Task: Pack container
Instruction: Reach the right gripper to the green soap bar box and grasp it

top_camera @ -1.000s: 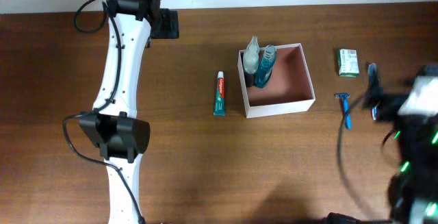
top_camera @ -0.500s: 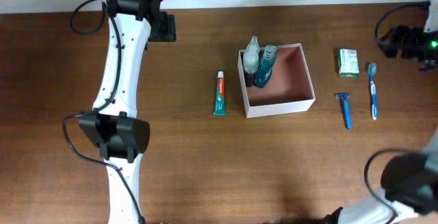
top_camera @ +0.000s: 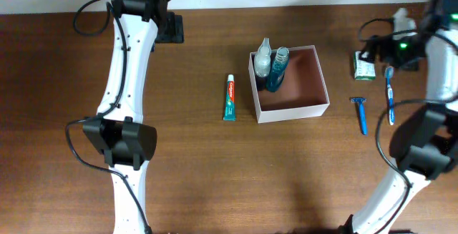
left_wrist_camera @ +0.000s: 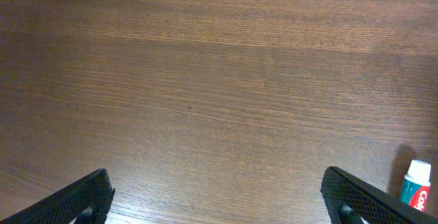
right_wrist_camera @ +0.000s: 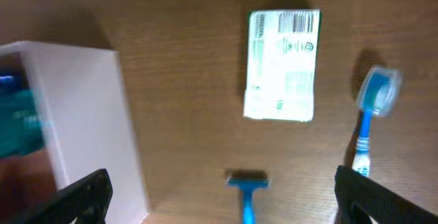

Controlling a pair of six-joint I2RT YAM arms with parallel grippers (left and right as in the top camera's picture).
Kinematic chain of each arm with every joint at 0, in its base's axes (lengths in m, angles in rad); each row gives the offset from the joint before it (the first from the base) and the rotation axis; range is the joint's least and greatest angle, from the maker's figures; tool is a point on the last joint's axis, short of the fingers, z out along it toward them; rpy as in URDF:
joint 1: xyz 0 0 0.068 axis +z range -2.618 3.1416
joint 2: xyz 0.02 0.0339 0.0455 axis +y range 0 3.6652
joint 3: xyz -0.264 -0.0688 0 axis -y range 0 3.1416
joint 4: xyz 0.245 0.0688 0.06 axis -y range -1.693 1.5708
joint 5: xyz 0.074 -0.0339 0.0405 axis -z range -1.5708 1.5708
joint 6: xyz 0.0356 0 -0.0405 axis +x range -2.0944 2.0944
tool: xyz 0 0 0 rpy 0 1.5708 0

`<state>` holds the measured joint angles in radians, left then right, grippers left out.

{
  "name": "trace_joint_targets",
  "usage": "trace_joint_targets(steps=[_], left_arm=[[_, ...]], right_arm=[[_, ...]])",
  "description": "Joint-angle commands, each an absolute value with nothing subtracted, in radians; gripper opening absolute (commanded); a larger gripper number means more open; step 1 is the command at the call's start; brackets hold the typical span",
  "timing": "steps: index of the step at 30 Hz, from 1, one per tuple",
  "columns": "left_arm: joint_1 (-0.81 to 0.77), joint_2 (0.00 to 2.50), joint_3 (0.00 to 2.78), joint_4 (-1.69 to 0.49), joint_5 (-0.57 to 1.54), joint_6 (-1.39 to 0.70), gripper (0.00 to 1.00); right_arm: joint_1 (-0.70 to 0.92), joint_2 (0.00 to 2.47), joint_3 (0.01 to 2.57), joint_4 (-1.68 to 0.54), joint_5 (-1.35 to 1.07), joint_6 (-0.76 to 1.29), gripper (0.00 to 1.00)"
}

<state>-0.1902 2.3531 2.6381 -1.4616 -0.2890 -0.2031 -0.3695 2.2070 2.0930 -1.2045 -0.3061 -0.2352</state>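
The container (top_camera: 315, 82), a white-walled square box with a reddish-brown inside, stands mid-table and holds a clear bottle (top_camera: 263, 57) and a blue bottle (top_camera: 276, 69). Its white wall (right_wrist_camera: 89, 114) shows at the left of the right wrist view. My right gripper (top_camera: 383, 50) is open and empty, held above the green-white soap packet (top_camera: 363, 65) (right_wrist_camera: 282, 66). My left gripper (top_camera: 170, 28) is open and empty at the far left back, over bare wood (left_wrist_camera: 219, 207).
A toothpaste tube (top_camera: 229, 98) lies left of the container; its cap (left_wrist_camera: 416, 183) shows in the left wrist view. A blue razor (top_camera: 360, 112) (right_wrist_camera: 246, 190) and a blue toothbrush (top_camera: 390, 94) (right_wrist_camera: 373, 114) lie right of the container.
My right arm has come down and a little left from the table's right edge and now hangs over the soap packet. The left arm and the objects have not moved.
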Motion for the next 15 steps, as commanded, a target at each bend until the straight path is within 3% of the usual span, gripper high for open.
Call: trace_joint_targets(steps=[1,15], left_arm=[[-0.187,2.362,2.635,-1.456,-0.304,-0.212,0.99],[-0.187,2.362,2.635,-1.449,-0.304,-0.212,0.99]], right_arm=[[-0.311,2.246,2.117,-1.147,-0.114,-0.228,0.99],[-0.288,2.321,2.117,-1.034,-0.067,-0.228,0.99]])
